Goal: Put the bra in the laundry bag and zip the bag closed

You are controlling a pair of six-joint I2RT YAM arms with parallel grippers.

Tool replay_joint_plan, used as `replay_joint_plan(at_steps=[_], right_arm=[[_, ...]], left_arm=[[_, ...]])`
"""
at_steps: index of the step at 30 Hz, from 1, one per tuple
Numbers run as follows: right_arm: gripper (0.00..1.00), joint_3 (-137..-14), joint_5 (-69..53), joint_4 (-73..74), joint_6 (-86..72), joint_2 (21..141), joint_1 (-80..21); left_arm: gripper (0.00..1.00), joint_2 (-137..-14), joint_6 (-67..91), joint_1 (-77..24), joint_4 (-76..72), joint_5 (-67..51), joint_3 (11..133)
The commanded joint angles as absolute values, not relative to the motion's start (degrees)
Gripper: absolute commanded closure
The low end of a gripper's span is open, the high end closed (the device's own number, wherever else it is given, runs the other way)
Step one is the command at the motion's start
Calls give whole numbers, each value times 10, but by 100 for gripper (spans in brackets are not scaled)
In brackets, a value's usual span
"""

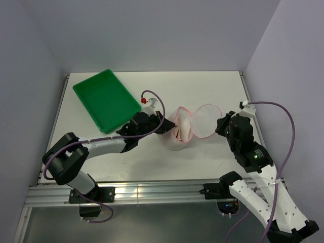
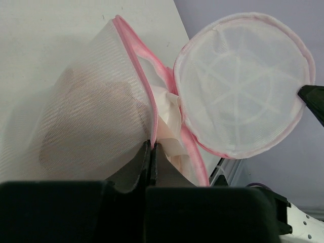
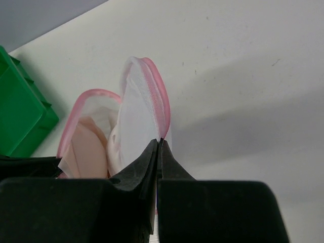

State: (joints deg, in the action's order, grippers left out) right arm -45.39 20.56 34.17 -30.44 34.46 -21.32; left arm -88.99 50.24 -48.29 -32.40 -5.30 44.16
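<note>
Lying just beyond left hand (image 2: pixel 152 146), bra (image 2: pixel 167 115) (inside laundry bag (image 2: pixel 96 81))

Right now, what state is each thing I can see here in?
laundry bag, unzipped, its two halves spread open.
bra, inside one half, some fabric showing at the opening.
left gripper, shut on the bag's pink rim.
right gripper, shut on the other half's rim.
green tray, flat on the table, apart from the bag.
</note>
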Motion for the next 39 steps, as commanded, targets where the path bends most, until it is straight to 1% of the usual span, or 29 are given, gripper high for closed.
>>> replay_joint_plan(at_steps=[1, 6, 8, 9, 13, 16, 17, 19, 21, 22, 23, 24, 25, 28, 29, 30, 31, 32, 34, 35, 36, 37, 39], right_arm=[[100, -511, 293, 373, -294, 376, -257], [100, -583, 429, 427, -309, 459, -384], [100, -605, 457, 450, -319, 488, -416], [100, -625, 480, 455, -326, 519, -452], [100, -695, 529, 479, -336, 611, -531], [96, -761, 539, 474, -325, 689, -573], [93, -778, 533, 467, -322, 708, -582], [82, -819, 486, 426, -296, 768, -599], [63, -866, 442, 424, -292, 826, -605], [44, -875, 433, 421, -291, 839, -610], [35, -882, 419, 420, -289, 846, -609], [29, -878, 418, 409, -287, 844, -609], [27, -872, 420, 400, -285, 835, -607], [27, -820, 395, 360, -285, 777, -578], [28, -777, 382, 346, -286, 759, -548], [29, -753, 358, 320, -288, 720, -528], [32, -728, 346, 309, -294, 701, -507], [34, -673, 337, 296, -304, 660, -463], [36, -609, 307, 242, -309, 620, -414], [36, -555, 286, 223, -314, 587, -388], [36, -526, 236, 175, -315, 574, -336], [35, -486, 199, 157, -317, 563, -310], [33, -464, 119, 130, -318, 553, -258]], left_arm=[[100, -881, 491, -477, -366, -62, 464], [100, -872, 500, -462, -386, -76, 447], [100, -865, 502, -457, -393, -76, 437], [100, -862, 503, -456, -395, -77, 433], [100, -853, 512, -449, -411, -79, 401], [100, -853, 517, -443, -424, -81, 387], [100, -853, 516, -439, -427, -80, 384], [100, -856, 518, -433, -439, -80, 374], [100, -854, 518, -428, -446, -80, 367], [100, -853, 519, -420, -449, -80, 358], [100, -848, 520, -417, -453, -82, 352], [100, -846, 522, -412, -459, -83, 347], [100, -845, 523, -407, -461, -85, 338], [100, -844, 526, -399, -472, -89, 330], [100, -845, 527, -398, -475, -96, 330], [100, -846, 526, -397, -476, -98, 330], [100, -846, 525, -396, -476, -99, 331], [100, -847, 520, -396, -475, -101, 334], [100, -849, 517, -392, -472, -105, 340], [100, -850, 512, -391, -471, -107, 342], [100, -850, 508, -389, -472, -109, 347], [100, -851, 505, -388, -469, -110, 349], [100, -851, 493, -382, -467, -115, 358]])
